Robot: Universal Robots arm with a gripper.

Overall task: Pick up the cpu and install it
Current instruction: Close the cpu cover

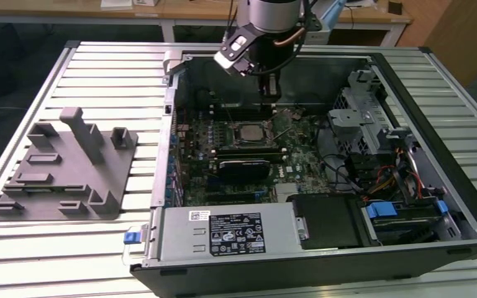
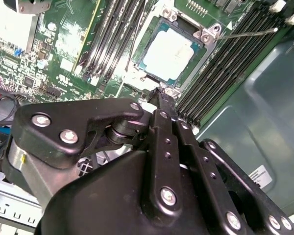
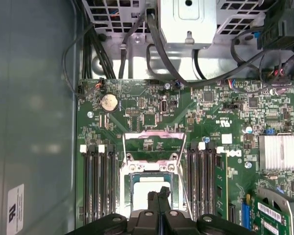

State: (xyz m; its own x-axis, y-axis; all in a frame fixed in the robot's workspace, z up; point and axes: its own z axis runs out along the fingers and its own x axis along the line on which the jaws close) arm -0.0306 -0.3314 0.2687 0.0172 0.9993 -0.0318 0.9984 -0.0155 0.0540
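1. My arm [image 1: 273, 15] hangs straight down from above into the open computer case [image 1: 437, 124]. The case lies on the ribbed metal worktop [image 1: 106, 81].
2. My fingers [image 1: 269, 88] point down at the green motherboard [image 1: 300, 158]. They are toward the far side of the case as the exterior view sees it.
3. My fingers are pressed tight together and they hold nothing.
4. The cpu [image 2: 170, 51] lies flat in its socket [image 2: 204, 35] on the motherboard, with its silver top facing up.
5. In the second wrist view, my finger tips are just beside one edge of the socket. I cannot tell if they touch it.
6. In the first wrist view, my finger tips sit in front of the cpu and hide part of it. This view also shows a shiny metal frame [image 3: 149, 139] right next to the socket. It shows black memory slots [image 3: 98, 181] on both sides, a round battery [image 3: 108, 102] and a silver heat sink [image 3: 279, 152].
7. The exterior view shows a gray holder block [image 1: 64, 167] on the worktop. It is well apart from the case, on the exterior view's left.
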